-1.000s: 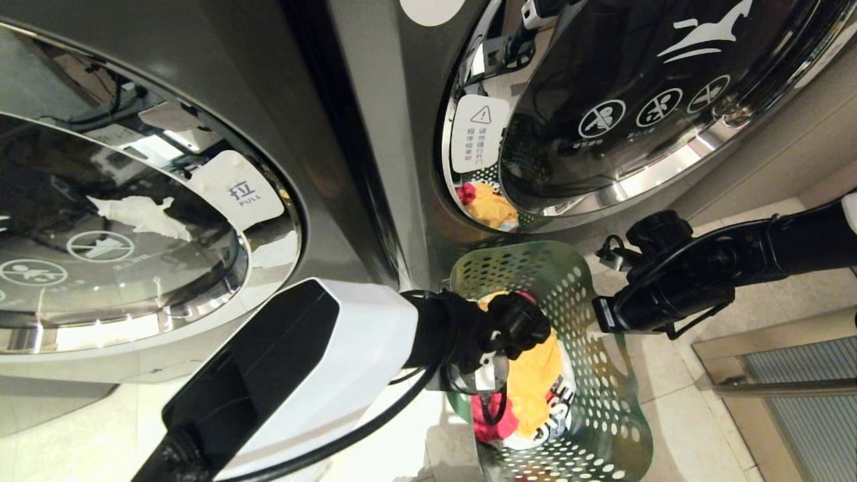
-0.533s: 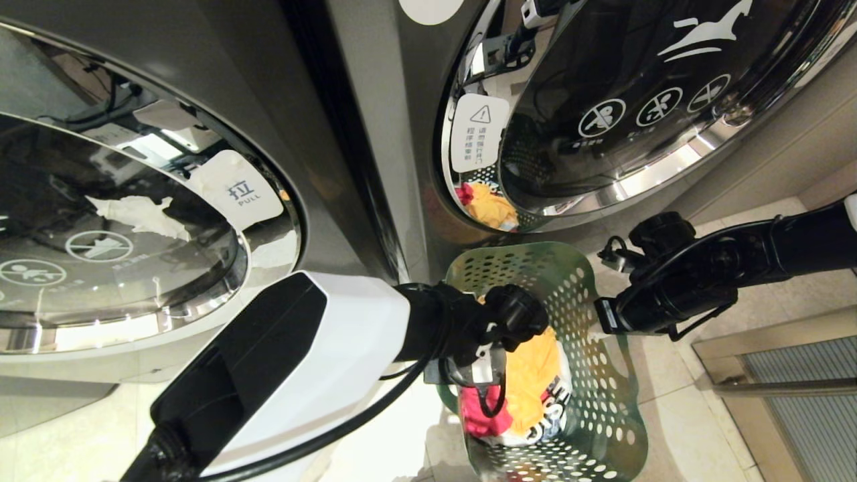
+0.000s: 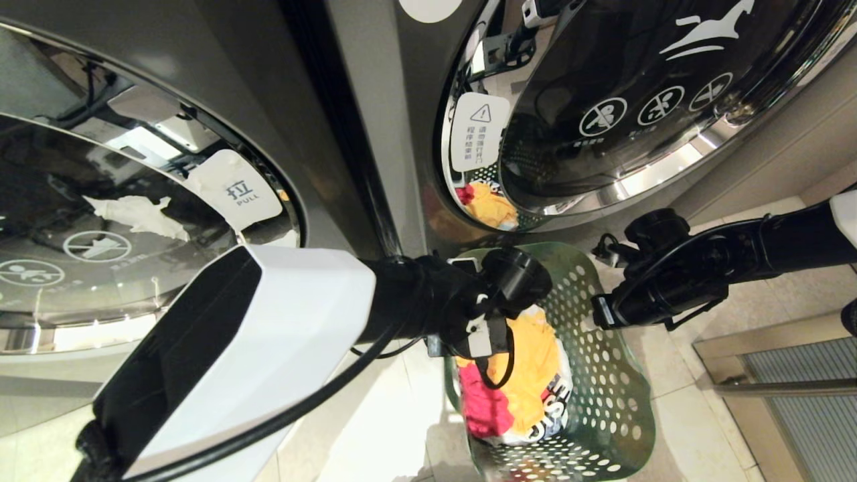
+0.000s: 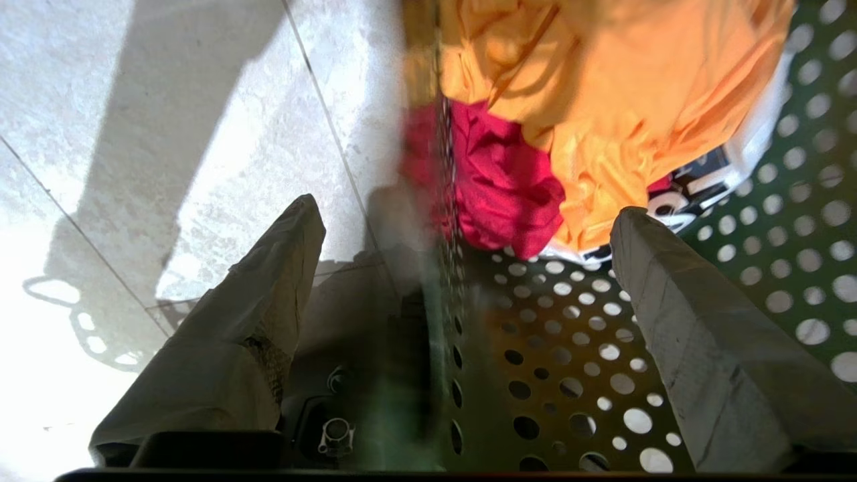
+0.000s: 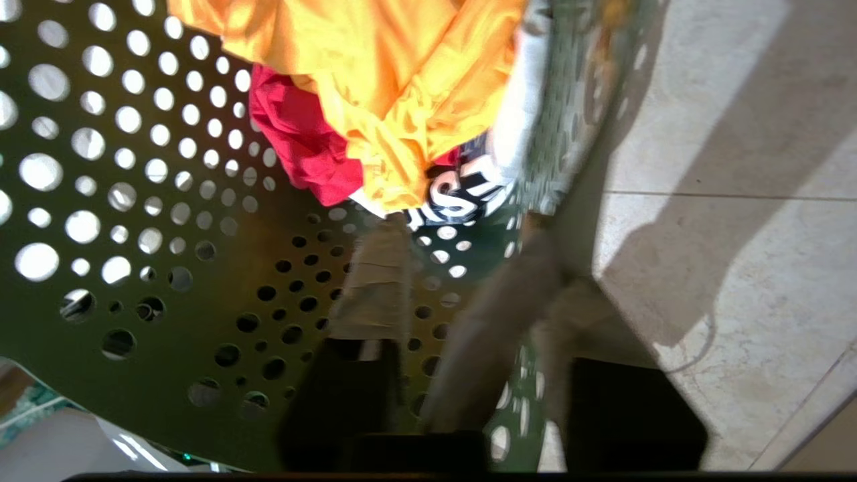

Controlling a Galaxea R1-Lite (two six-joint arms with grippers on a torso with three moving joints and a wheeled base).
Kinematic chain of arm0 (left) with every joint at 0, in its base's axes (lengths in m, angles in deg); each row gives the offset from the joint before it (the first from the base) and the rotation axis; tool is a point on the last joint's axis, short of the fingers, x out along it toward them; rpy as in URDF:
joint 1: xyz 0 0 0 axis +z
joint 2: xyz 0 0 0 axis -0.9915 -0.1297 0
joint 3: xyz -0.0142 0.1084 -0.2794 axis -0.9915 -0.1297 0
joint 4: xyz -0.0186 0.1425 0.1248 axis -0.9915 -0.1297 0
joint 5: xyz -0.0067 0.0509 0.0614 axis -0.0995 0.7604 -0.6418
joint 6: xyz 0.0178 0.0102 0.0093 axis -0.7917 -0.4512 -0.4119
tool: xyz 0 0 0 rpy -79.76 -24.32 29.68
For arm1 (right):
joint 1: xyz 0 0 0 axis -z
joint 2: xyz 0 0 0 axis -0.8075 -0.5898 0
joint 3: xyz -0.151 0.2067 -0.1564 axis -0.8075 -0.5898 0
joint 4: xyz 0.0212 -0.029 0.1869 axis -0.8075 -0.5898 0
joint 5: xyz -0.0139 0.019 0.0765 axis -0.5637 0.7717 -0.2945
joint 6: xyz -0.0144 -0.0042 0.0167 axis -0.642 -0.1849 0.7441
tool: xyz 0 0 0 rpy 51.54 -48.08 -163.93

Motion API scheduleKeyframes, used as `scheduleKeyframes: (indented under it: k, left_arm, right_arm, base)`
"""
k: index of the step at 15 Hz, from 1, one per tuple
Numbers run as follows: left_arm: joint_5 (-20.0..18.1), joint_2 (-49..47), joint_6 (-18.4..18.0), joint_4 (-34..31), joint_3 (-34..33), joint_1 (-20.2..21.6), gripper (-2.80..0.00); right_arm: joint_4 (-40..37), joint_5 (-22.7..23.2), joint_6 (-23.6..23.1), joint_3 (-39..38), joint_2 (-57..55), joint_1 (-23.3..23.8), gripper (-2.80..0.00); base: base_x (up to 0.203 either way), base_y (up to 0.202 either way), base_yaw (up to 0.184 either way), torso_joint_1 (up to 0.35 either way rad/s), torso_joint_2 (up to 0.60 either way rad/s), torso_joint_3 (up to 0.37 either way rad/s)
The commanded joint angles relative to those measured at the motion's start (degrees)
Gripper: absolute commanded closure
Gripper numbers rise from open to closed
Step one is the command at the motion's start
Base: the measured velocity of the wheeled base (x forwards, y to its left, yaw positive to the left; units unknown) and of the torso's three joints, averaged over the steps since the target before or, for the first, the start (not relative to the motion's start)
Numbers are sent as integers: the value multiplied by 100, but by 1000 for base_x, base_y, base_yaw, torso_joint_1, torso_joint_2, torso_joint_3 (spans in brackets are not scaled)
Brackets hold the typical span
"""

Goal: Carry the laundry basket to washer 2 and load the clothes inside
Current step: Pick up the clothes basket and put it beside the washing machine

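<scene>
Pale floor tiles [image 3: 676, 428] are carrying the laundry basket [image 3: 602, 402], which is standing at the lower centre of the head view with the clothes [image 3: 529, 375] heaped inside: yellow-orange on top, red-pink beneath, a printed white piece against the wall.

Nearest the camera, the left arm's white shell is filling the lower left of the frame. The left gripper [image 4: 465, 214] is hanging spread wide astride the basket's left rim, one finger over the tiles and the other inside, pinching nothing. A black cable loop [image 3: 499, 365] is dangling from that wrist right over the yellow garment.

Across the basket, the right gripper [image 5: 455, 254] is sitting at the right rim with its fingers parted a little. Blur is hiding whether they are clear of the plastic.

Beyond, washer 2 [image 3: 301, 100] is filling the upper left, and its round door [image 3: 120, 221], with the torn sticker and the pull tab, appears to be shut. The basket is lying closer to the neighbouring washer [image 3: 415, 134] at the upper right.

Judged from here, three things are threatening the job. A finger rising crookedly could catch the flared rim and tip the load. The loose cable could snag fabric. With washer 2 appearing shut and the other drum nearer, the clothes could go into the wrong machine.
</scene>
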Motion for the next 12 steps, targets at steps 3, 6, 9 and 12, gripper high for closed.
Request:
scheduleKeyframes:
  k: [3, 6, 9, 12]
  left_arm:
    - [21, 558, 39, -10, 0, 12, -280]
    - [16, 928, 32, -10, 0, -10, -280]
    - [23, 1200, 40, -55, -8, -96, -280]
    - [24, 1303, 40, -90, -8, -135, -280]
  right_arm:
    - [-32, -202, -147, 25, 6, 10, -280]
    - [-49, -646, -598, 221, 8, 42, -280]
    - [-59, -698, -585, 434, 30, 133, -280]
    - [-337, -691, -613, 445, 462, 133, -280]
  base:
    - [0, 0, 0, 0, 0, 0]
    - [0, 0, 0, 0, 0, 0]
    - [0, 0, 0, 0, 0, 0]
    - [0, 0, 0, 0, 0, 0]
